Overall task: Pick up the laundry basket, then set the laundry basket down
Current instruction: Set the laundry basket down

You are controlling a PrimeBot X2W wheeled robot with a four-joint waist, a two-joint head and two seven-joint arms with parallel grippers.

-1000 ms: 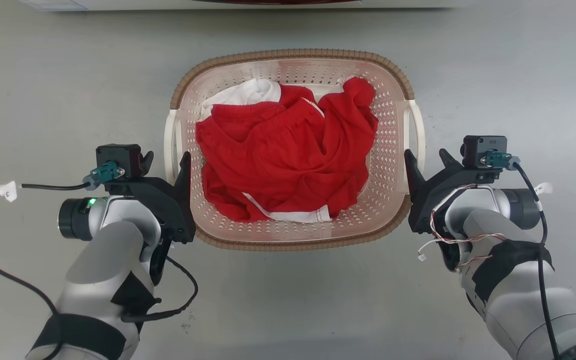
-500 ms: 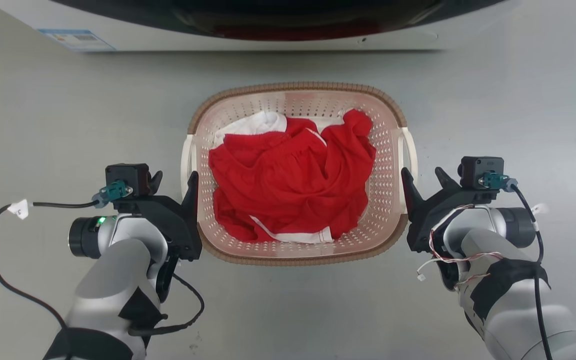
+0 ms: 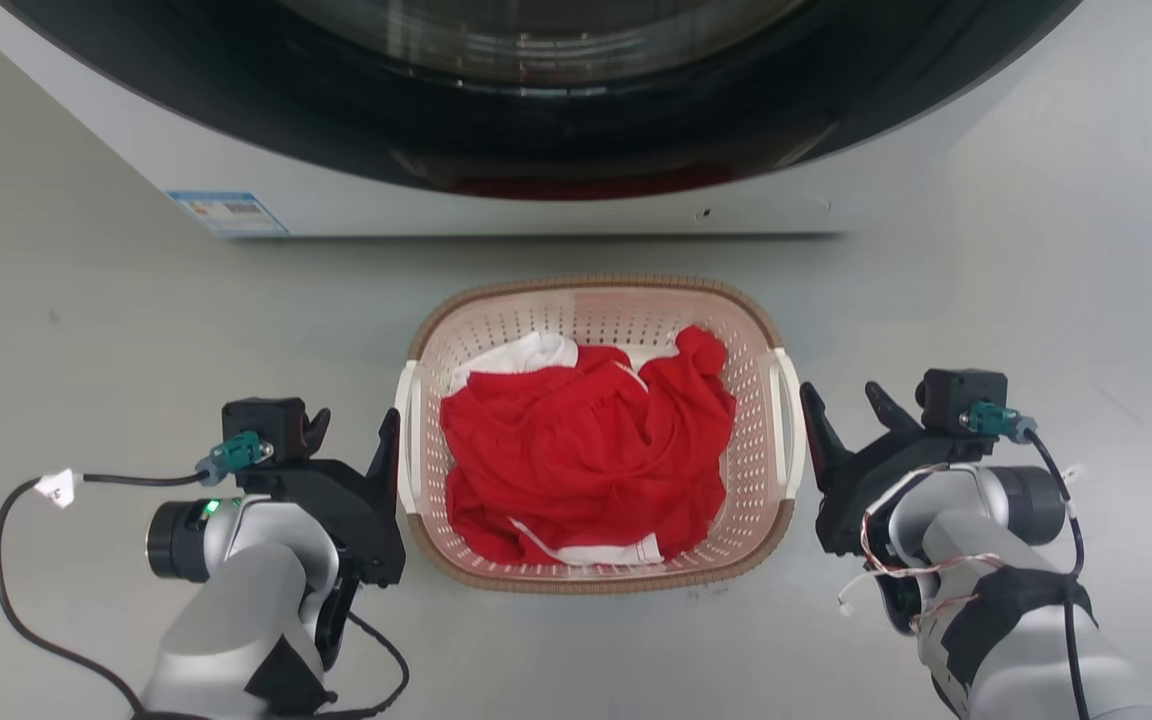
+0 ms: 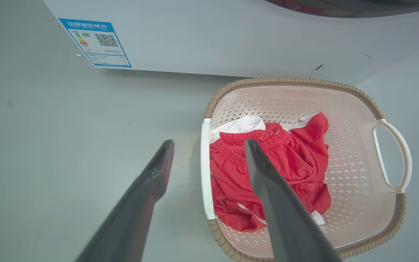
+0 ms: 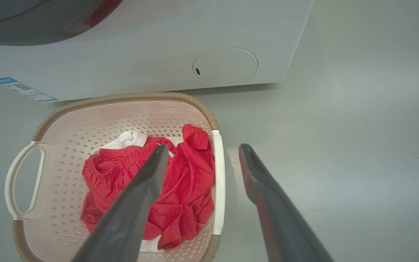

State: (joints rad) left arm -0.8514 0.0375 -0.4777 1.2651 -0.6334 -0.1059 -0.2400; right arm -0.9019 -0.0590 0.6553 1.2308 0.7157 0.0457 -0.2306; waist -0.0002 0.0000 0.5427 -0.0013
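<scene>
The laundry basket (image 3: pixel 591 284), pale pink with a brown woven-look rim and white side handles, stands on the grey floor in front of the washer. Red and white clothes (image 3: pixel 586 450) lie in it. My left gripper (image 3: pixel 356 420) is open beside the left handle (image 3: pixel 404 440), holding nothing. My right gripper (image 3: pixel 839 395) is open just right of the right handle (image 3: pixel 788 430), also holding nothing. In the left wrist view the basket (image 4: pixel 289 80) lies beyond my gripper (image 4: pixel 207 145), and its near handle (image 4: pixel 204 189) shows between the fingers. The right wrist view shows the same, mirrored, for the basket (image 5: pixel 122 97), gripper (image 5: pixel 203 147) and handle (image 5: pixel 219 189).
A white front-loading washer (image 3: pixel 496 210) with a dark round door stands right behind the basket, with a blue label (image 4: pixel 96 42) at its lower left. Grey floor (image 3: pixel 1036 300) spreads to both sides and in front.
The head camera has risen: the washer has come into view and the basket looks smaller. Both open grippers have drawn up and away from the basket's handles. The basket stays on the floor.
</scene>
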